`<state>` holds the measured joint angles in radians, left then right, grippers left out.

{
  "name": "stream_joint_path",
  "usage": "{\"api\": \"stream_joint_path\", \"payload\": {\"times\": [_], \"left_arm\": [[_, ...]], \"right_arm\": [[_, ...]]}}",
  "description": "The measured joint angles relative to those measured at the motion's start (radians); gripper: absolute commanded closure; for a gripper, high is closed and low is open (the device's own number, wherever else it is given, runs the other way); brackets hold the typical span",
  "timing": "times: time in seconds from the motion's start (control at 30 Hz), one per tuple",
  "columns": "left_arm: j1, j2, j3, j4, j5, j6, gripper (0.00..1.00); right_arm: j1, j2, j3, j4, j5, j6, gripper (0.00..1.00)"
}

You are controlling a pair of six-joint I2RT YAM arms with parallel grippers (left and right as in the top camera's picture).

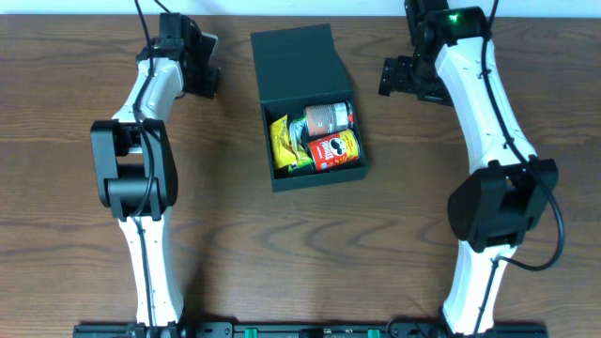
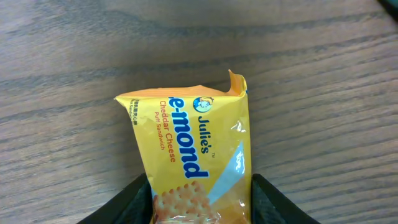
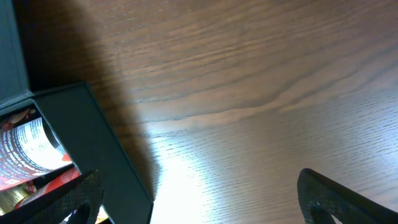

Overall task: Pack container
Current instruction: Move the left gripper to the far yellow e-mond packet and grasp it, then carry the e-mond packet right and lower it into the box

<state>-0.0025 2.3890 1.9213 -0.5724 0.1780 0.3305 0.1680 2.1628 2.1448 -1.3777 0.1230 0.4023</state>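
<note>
The dark teal-black container (image 1: 300, 56) lies open in the middle of the table, its flap lid folded back toward the far side. Inside are a brown snack can (image 1: 329, 117), a red snack can (image 1: 335, 149) and a yellow packet (image 1: 285, 143). My left gripper (image 1: 200, 68) is at the far left, shut on a yellow Julie's cheddar cheese biscuit packet (image 2: 193, 162) just above the wood. My right gripper (image 1: 402, 77) is open and empty at the far right of the container, whose wall (image 3: 93, 143) shows in the right wrist view.
The brown wooden table (image 1: 376, 235) spreads around the container. Both arm bases stand at the near edge.
</note>
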Motion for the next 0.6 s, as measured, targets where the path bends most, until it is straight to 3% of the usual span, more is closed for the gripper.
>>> {"api": "stream_joint_path", "payload": {"times": [0.37,0.6], "left_arm": [[-0.021,-0.033,0.000,-0.032,-0.002,-0.006,0.56],[-0.021,-0.192,0.003,-0.128,-0.005,-0.021,0.57]], "right_arm": [[0.000,0.000,0.000,0.008,0.000,0.000,0.01],[0.000,0.000,0.000,0.019,0.000,0.000,0.01]]}}
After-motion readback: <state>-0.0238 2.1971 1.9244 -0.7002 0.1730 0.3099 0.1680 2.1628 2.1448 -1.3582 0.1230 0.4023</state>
